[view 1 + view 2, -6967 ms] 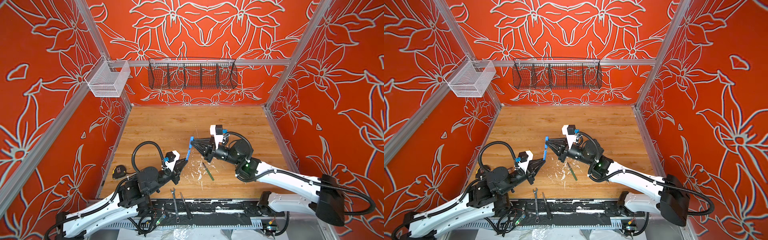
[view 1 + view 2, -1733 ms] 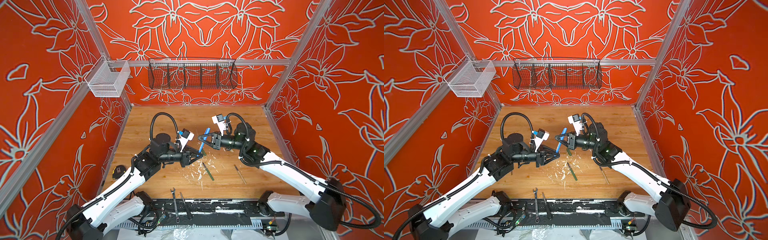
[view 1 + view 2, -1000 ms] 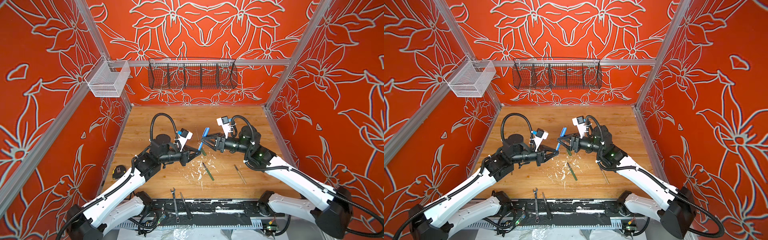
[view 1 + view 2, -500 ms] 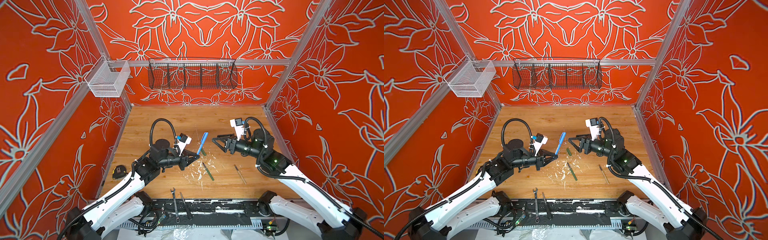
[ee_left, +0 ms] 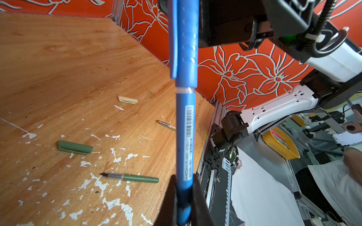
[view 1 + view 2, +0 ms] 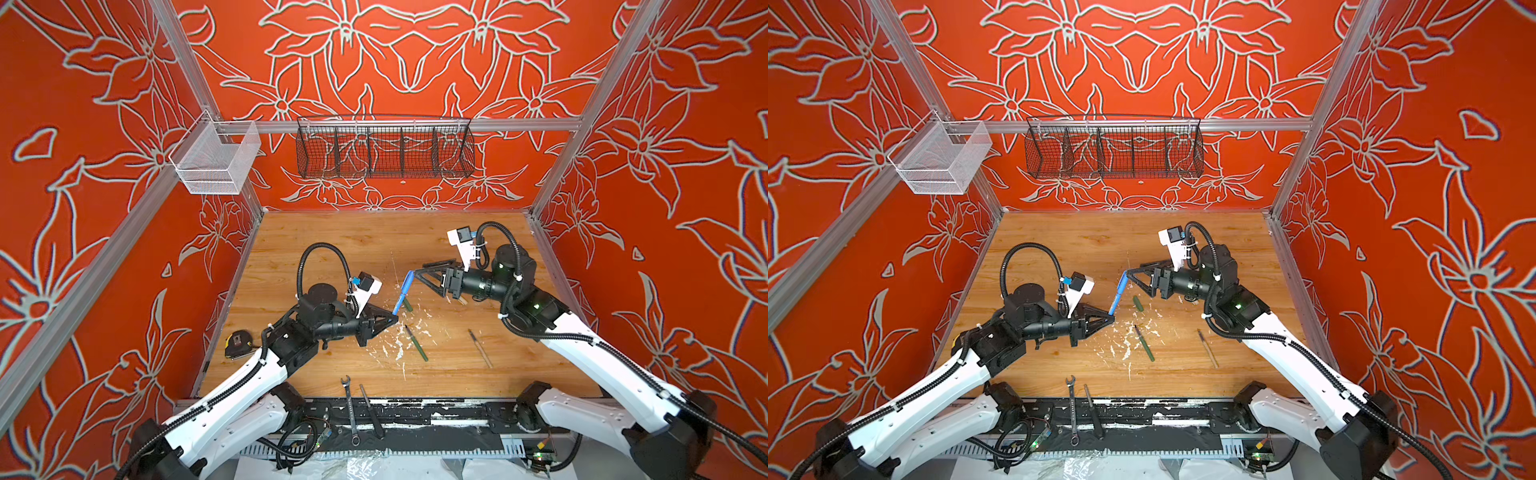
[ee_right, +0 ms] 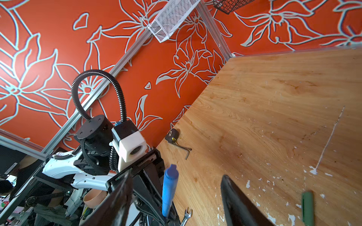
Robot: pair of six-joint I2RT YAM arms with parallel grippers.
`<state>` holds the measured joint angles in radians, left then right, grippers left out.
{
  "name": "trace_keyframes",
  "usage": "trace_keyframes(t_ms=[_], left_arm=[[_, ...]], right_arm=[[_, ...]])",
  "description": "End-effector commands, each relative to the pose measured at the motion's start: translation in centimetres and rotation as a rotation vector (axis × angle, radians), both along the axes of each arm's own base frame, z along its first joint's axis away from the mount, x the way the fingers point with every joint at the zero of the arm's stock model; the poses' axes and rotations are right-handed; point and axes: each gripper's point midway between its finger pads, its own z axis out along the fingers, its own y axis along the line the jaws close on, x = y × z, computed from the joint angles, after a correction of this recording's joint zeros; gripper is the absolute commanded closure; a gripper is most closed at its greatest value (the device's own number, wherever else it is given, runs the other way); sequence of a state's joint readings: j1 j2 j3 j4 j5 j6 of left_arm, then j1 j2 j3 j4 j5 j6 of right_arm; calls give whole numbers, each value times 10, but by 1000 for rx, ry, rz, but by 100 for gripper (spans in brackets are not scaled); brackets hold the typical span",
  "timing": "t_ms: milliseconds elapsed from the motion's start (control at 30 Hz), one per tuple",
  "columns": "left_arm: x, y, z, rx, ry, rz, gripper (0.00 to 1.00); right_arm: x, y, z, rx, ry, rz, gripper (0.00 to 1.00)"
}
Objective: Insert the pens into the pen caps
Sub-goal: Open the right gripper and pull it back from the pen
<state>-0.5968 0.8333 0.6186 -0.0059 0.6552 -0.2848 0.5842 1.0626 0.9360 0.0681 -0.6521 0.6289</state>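
**Blue pen stands capped in left gripper; green and tan sets lie apart**

At the near edge, a silver wrench [image 6: 350,411] and a black slim tool [image 6: 371,409] lie side by side on the black rail. Off to the left, a tape measure [image 6: 237,344] sits at the left edge of the wooden table [image 6: 332,249]. The right wrist view shows a hex key [image 7: 184,150] just beside it.

On the table's near half, among white flecks [image 6: 397,347], the green pen [image 6: 417,343] lies uncapped with its dark tip toward the far side. The tan pen [image 6: 481,349] lies well to its right, also uncapped.

The left gripper [image 6: 394,320] reaches in from the left, clamped tight on the lower end of the blue pen [image 5: 185,137]. The pen rises tilted toward the far right. The blue cap [image 5: 184,39] sits on the pen's upper end, and a narrow pale band shows where cap meets barrel.

The green cap [image 6: 407,303] lies on the table just right of the blue pen. The tan cap [image 5: 127,99] lies farther right, largely hidden under the right arm in both top views.

The right gripper [image 6: 419,269] holds its jaws wide apart at the blue cap's top. In the right wrist view the cap stands between the two fingers [image 7: 233,193] with a gap on either side, touching neither.

On the far wall hang a white mesh basket [image 6: 216,160] at the left and a black wire basket [image 6: 384,146] at the centre.
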Motion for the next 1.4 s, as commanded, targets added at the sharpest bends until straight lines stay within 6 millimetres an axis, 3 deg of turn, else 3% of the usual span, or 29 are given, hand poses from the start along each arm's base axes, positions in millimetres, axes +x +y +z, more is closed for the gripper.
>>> trace_keyframes(t_ms=[0,700,933,1167,1367], left_arm=[[-3,-4,13,-26,-40,-35,100],[1,-9,20,-31,-39,-42,100],[2,-8,20,-26,-37,-39,100],[15,-3,23,-17,-45,50,100],[44,2,44,-55,-84,193,100]], right_arm=[[1,8,16,35,-32,34,30],[1,29,8,34,-13,90,48],[2,30,8,39,-11,88,68],[2,33,2,37,15,97,100],[3,34,-15,18,56,83,100]])
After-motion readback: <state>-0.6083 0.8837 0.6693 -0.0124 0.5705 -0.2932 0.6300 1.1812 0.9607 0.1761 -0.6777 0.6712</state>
